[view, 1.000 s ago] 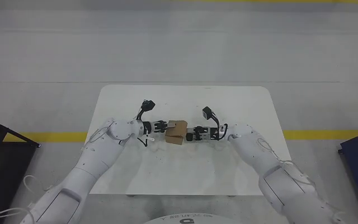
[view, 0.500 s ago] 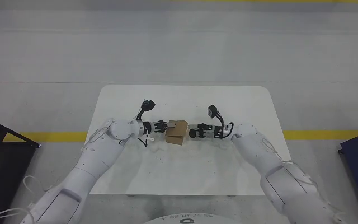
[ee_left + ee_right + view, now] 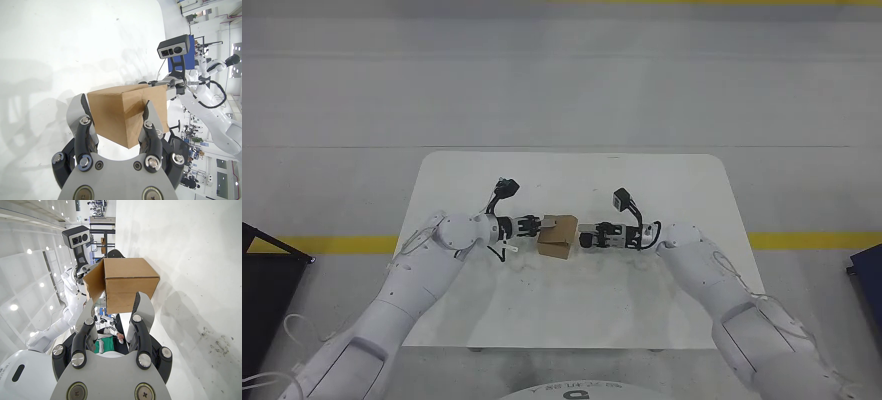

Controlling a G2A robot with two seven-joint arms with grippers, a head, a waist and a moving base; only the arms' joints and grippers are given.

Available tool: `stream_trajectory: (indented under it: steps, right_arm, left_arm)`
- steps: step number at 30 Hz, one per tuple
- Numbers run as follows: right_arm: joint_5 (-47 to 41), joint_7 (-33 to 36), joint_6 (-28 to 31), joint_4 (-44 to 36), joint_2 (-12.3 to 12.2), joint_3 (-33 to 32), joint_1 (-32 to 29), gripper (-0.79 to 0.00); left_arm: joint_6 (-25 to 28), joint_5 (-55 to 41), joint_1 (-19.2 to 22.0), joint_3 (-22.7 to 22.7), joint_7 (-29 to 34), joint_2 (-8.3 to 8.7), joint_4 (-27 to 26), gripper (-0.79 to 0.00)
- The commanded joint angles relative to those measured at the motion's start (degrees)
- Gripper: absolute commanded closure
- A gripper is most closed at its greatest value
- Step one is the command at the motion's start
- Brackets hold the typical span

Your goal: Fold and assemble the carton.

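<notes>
Left gripper pinches the box; right gripper is spread just beside it.
White table lies below them, a bright hall behind.

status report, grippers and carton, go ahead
Left gripper shut on carton. Right gripper open, tips at its loose flap. Carton boxed, that flap sticking out. Nothing in the way.

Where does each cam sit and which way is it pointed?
Top view: above the arms, looking down on the table; both arms show, meeting at the carton.
Left wrist view: on the left wrist, looking along the left tool clamped on the carton; the right arm lies beyond.
Right wrist view: on the right wrist, looking along the open right tool at the carton; the left arm lies beyond.
Shared: carton and table in all three.
</notes>
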State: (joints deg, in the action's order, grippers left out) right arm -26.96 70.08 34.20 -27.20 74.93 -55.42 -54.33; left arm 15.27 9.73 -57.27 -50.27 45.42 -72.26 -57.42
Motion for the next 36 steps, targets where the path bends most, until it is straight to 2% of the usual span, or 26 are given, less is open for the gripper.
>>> stream_trajectory:
  steps: [1, 5, 15, 36]
  right_arm:
    - [0.0, 0.0, 0.0, -0.1, 0.0, 0.1, -0.1, -0.422]
    - [-1.0, 0.3, -0.3, 0.1, 0.0, -0.3, 0.0, -0.397]
    - [0.5, -1.0, 1.0, -3.6, -0.6, 0.1, -1.7, -0.431]
    - [3.8, -2.6, -1.2, -1.6, 1.0, 2.9, 0.2, -0.449]
  left_arm:
    - [-0.1, 0.0, 0.0, 0.0, 0.0, -0.02, 0.0, -0.560]
    - [-0.1, 0.1, 0.0, 0.0, 0.0, -0.03, 0.0, -0.560]
    - [-0.1, 0.4, -0.1, -0.1, 0.1, -0.05, -0.1, -0.563]
    - [0.0, 0.6, -0.4, -0.4, 0.4, -0.02, -0.3, -0.557]
